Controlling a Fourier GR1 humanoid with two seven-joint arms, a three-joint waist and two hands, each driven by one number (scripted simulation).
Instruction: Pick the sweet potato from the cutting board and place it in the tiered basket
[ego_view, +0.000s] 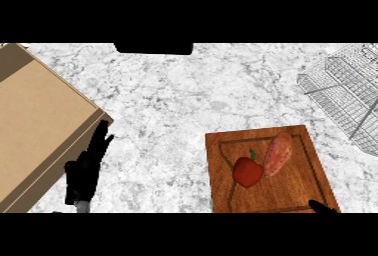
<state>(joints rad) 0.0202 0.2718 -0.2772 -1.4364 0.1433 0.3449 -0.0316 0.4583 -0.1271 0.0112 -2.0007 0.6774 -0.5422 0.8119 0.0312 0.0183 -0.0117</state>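
A pinkish-orange sweet potato (278, 153) lies on the wooden cutting board (303, 187) at the lower right, leaning against a red bell pepper (248, 171) to its left. The wire tiered basket (347, 95) stands at the right edge of the counter, beyond the board. My left hand (90, 162) rests at the lower left with straight fingers pointing up, holding nothing. Only a black tip of my right hand (322, 207) shows at the bottom edge, over the board's near right corner, well short of the sweet potato.
A large tan cardboard box (37, 120) lies along the left side, right beside my left hand. A dark object (153, 48) sits at the far edge of the grey marble counter (192, 95).
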